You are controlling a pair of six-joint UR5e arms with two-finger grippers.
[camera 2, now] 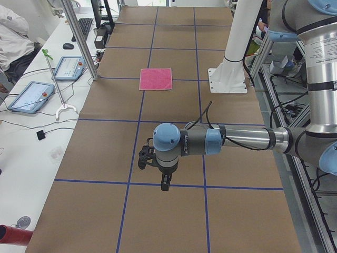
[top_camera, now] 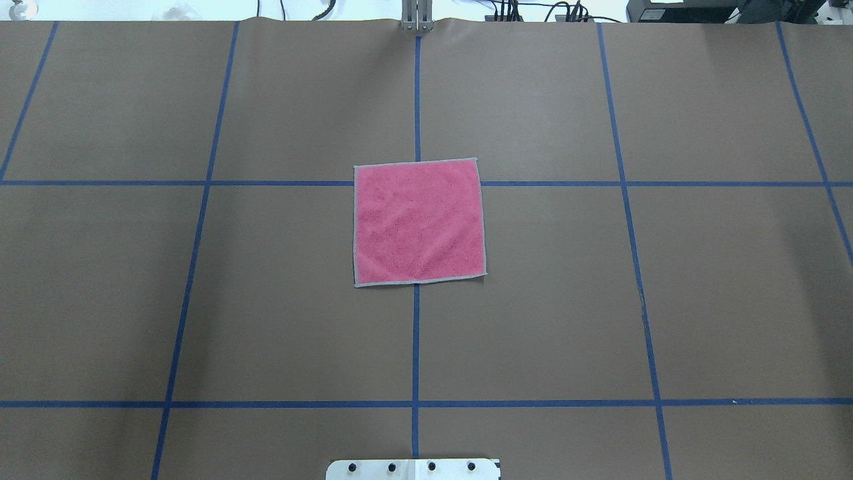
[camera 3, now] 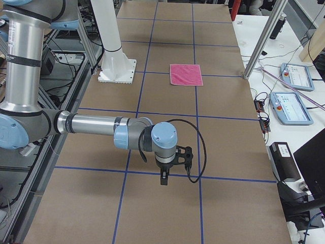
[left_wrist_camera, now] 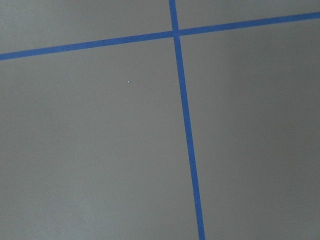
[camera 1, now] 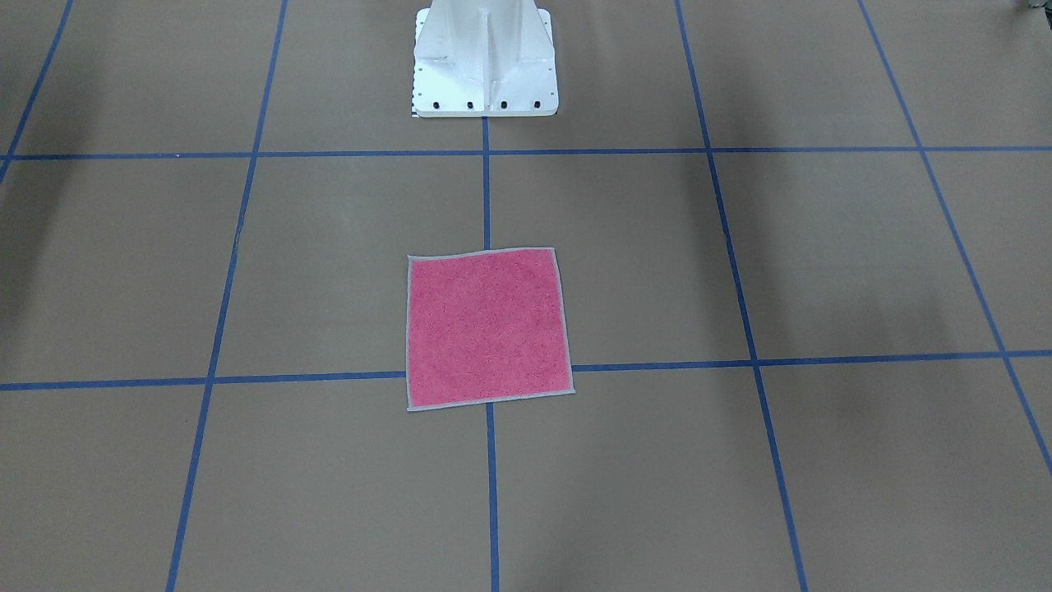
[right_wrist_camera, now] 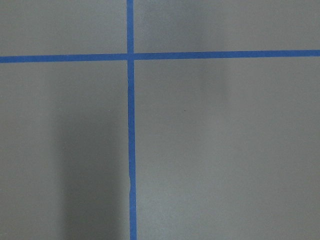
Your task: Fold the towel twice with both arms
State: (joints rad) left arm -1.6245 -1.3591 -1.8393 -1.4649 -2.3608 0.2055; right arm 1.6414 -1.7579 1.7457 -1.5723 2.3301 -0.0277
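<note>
- The towel point(top_camera: 418, 222) lies flat and unfolded on the surface point(top_camera: 266, 300), pink face up, with its light grey edge showing all round.
- It sits at the middle of the surface, over the point where the centre line of blue tape point(top_camera: 416, 333) meets a cross line. In the overhead view its far edge lies just past that cross line.
- The white pedestal base point(camera 1: 485, 62) stands on the same centre line, on the robot's side, with a bare gap between it and the towel.
- Nothing touches the towel, and no arm appears in the overhead or front-facing views.
- The left arm point(camera 2: 237, 139) reaches out level over the left end of the surface. The left end effector point(camera 2: 165, 184) points down, well apart from the towel, and I cannot tell whether it is released or clenched.
- The right arm point(camera 3: 91, 123) does the same over the right end. The right end effector point(camera 3: 163, 178) points down close to a tape line, and I cannot tell its state either.
- Both wrist views show only brown covering and crossing tape.
- Beyond the far edge, a white side surface point(camera 2: 31, 132) carries two control tablets point(camera 2: 31, 96), and a person's sleeve point(camera 2: 13, 37) shows at its far end.
</note>
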